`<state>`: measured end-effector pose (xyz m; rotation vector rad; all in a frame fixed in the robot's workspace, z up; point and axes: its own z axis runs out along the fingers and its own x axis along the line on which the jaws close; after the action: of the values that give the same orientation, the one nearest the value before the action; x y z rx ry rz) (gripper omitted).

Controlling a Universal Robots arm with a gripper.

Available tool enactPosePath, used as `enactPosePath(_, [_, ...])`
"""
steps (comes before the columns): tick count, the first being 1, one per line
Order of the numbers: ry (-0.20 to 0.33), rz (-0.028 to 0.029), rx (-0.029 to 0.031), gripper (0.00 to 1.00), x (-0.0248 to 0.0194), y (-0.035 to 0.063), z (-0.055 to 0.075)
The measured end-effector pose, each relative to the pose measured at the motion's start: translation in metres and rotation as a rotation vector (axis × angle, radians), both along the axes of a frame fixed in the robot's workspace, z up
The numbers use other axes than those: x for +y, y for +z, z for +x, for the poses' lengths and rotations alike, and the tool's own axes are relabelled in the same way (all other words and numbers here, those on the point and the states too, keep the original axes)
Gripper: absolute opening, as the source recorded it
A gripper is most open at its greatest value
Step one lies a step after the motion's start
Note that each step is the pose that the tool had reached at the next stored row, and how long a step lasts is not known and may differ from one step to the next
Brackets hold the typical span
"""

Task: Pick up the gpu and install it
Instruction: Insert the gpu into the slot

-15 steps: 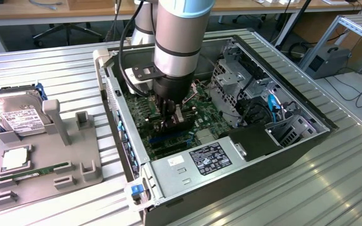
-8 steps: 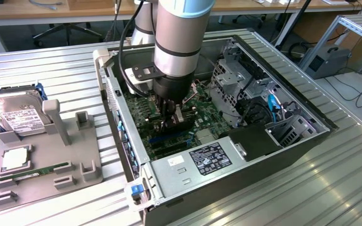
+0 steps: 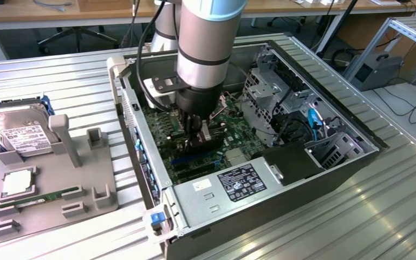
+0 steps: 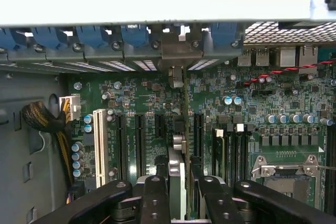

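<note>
Inside the open computer case [image 3: 316,168], which lies on its side on the slatted metal table [image 3: 63,81], the robot arm [image 3: 204,43] reaches straight down over the green motherboard [image 3: 226,132]. Its gripper [image 3: 193,142] sits low among the expansion slots, and in the wrist view the two black fingers [image 4: 155,195] stand about a third open, closed onto the top edge of the gpu [image 4: 178,150], a thin card held upright on its edge between them. From the wrist camera the card runs from the gripper [image 4: 177,198] toward the case's back wall, where its pale metal end bracket [image 4: 176,56] stands at the row of blue slot clips [image 4: 105,38]. The card's lower edge lies along the motherboard between two black slots; whether it is fully seated I cannot tell. A white slot [image 4: 98,145] lies further off to one side. Toward the exterior view's left, well apart from the case, a grey parts tray [image 3: 49,179] holds a hard drive [image 3: 20,132], a green memory stick [image 3: 38,197] and a square processor [image 3: 19,181].
</note>
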<state>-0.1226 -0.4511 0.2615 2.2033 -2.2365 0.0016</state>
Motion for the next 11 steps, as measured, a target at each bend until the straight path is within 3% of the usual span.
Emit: enactPosePath(11, [0.000, -0.0002, 0.0001, 0.27, 0.0000, -0.0029, 0.0002])
